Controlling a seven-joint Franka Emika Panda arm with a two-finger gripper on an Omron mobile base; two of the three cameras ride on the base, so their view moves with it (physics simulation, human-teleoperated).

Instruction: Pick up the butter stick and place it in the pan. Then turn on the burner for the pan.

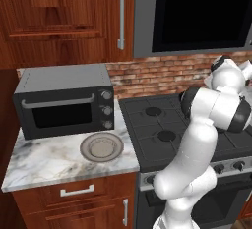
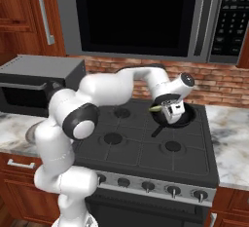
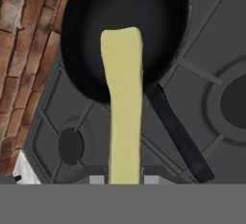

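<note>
Butter stick point(image 3: 124, 107) is off the desk and pinched in the hand point(image 2: 171, 112); the jaws are drawn in tight on its near end, and in the hand view the bar runs up from between the finger tips with its far end over the pan's black floor. In the right base view a sliver of pale yellow-green point(image 2: 155, 108) sticks out to the side of the hand.

Pan point(image 3: 96, 26) sits on a rear burner of the stove point(image 2: 141, 148), close to the brick wall point(image 2: 219, 82), handle point(image 3: 177, 134) pointing toward the stove front. Hand hangs above the pan's near rim. Whether the butter touches the pan, cannot tell; it looks held clear above it.

Status, as judged:
- Pick-up: done.
- Carry to pan: about complete, butter partly over the pan.
- Release into pan: not yet done.
- Burner: not yet addressed. Knobs point(image 2: 172, 190) line the stove's front edge, well away from the hand; no flame visible.

Remaining: lower or drop the stick inside the rim, spread the hand, then go to the knob for the pan's burner.

Grey plate point(image 1: 101, 147) on the marble desk point(image 1: 44, 161) beside the toaster oven point(image 1: 64, 100) plays no part.
</note>
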